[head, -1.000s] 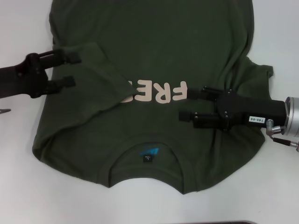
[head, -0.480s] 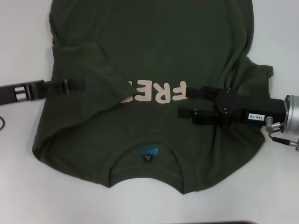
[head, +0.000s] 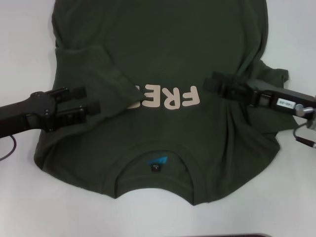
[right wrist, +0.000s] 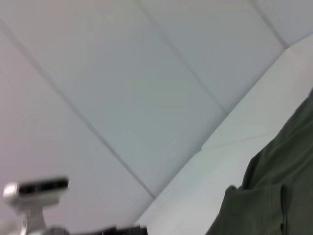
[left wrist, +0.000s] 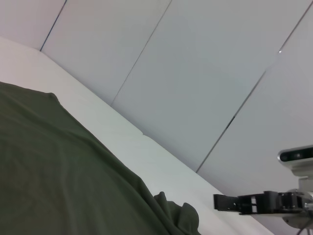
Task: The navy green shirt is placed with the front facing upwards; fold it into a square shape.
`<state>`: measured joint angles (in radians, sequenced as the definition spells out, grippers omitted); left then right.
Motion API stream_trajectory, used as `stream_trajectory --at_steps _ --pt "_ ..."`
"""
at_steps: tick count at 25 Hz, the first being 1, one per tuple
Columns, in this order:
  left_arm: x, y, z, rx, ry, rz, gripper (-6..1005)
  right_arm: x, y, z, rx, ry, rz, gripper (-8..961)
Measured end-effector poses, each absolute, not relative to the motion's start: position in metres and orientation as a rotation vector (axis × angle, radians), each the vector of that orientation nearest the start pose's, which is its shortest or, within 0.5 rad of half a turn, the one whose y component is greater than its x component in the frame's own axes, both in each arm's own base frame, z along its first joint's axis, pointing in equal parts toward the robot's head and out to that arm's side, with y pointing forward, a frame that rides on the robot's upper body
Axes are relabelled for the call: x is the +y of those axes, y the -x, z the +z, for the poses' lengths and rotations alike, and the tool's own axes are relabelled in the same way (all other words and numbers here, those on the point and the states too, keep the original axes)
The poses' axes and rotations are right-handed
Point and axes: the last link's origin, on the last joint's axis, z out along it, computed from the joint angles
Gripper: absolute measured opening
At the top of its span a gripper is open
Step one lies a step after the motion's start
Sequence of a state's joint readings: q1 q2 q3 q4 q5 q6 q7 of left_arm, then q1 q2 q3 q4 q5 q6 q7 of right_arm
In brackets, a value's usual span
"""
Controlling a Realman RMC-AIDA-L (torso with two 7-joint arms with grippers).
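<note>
The navy green shirt (head: 163, 44) lies spread front-up on the white table, its collar and neck label (head: 156, 164) toward me. Its left sleeve (head: 101, 74) is folded in over the chest and hides part of the cream lettering (head: 170, 97). The other sleeve (head: 269, 76) lies bunched at the right edge. My left gripper (head: 92, 98) is open, just over the folded sleeve's lower part. My right gripper (head: 211, 82) shows edge-on over the chest, right of the lettering; it also appears in the left wrist view as the right gripper (left wrist: 220, 201) beyond the shirt (left wrist: 58, 171).
Bare white table (head: 24, 44) borders the shirt on the left, right and front. A dark object's edge (head: 237, 235) shows at the front. A thin cable (head: 6, 148) loops by the left arm. Grey wall panels (left wrist: 195, 73) stand behind the table.
My left gripper has turned from edge-on to show both fingers apart and shifted toward the collar. My right gripper has moved away from the collar, level with the lettering, and turned edge-on.
</note>
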<state>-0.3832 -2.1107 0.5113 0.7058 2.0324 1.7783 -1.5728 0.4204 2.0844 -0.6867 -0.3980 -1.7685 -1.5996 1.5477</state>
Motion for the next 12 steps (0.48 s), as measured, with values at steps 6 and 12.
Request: stream_trajectory --at_steps 6,12 --pt "0.272 0.296 0.019 -1.063 2.553 -0.974 859 0.265 -0.303 -0.004 1.405 2.417 1.17 894" --pt "0.272 0.301 0.022 -1.078 2.503 -0.982 859 0.253 -0.339 0.043 1.695 2.252 1.11 895"
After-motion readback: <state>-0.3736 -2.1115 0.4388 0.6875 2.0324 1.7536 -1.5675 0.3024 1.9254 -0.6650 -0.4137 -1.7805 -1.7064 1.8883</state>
